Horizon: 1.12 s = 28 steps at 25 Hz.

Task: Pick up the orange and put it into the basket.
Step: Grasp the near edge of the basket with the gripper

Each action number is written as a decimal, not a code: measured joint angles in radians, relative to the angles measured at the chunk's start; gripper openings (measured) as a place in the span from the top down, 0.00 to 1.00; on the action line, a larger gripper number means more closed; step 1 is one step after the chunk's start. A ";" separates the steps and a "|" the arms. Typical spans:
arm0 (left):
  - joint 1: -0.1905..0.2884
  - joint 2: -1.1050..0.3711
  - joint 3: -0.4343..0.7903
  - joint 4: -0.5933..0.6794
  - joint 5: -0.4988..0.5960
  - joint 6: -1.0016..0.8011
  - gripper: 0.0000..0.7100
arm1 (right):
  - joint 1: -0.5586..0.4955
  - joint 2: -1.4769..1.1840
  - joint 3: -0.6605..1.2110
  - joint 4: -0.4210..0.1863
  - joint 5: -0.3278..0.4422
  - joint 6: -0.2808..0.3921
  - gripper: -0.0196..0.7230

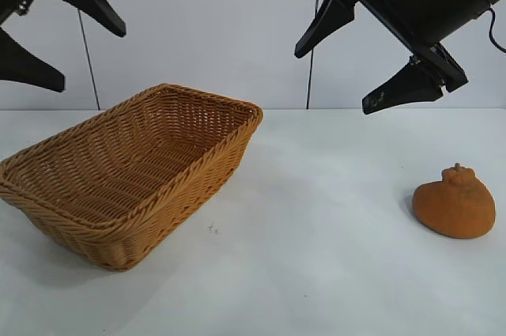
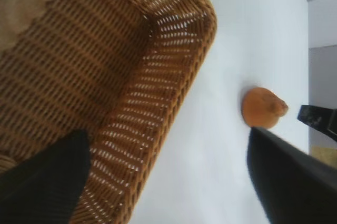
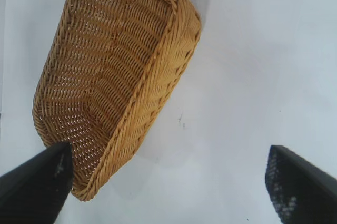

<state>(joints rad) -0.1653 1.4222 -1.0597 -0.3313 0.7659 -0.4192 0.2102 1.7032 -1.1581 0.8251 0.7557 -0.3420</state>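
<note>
— So, how far along are you?
— Nowhere yet: the orange [image 1: 455,203] sits on the table [image 1: 316,257] at four o'clock, the basket [image 1: 126,186] empty at nine, and both my grippers hang with fingers spread.

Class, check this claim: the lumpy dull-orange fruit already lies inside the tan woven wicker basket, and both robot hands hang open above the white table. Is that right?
One thing is wrong: the lumpy dull-orange fruit lies on the white table, well apart from the tan woven wicker basket, as the exterior view shows. Both hands, left and right, do hang open above.

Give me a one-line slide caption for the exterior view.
Both grippers hang open above the table; orange sits right of the empty basket.
</note>
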 joint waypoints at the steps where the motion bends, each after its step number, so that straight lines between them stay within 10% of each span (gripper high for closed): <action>1: -0.016 -0.005 0.001 0.058 0.008 -0.093 0.18 | 0.000 0.000 0.000 0.000 0.000 0.000 0.05; 10: -0.107 -0.012 0.182 0.250 -0.114 -0.621 0.18 | 0.000 0.000 0.000 0.000 0.000 0.000 0.05; 28: -0.107 0.036 0.244 0.253 -0.230 -0.676 0.18 | 0.000 0.000 0.000 0.000 0.000 0.000 0.05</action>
<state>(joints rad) -0.2718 1.4583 -0.8161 -0.0780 0.5364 -1.0954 0.2102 1.7032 -1.1581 0.8251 0.7557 -0.3420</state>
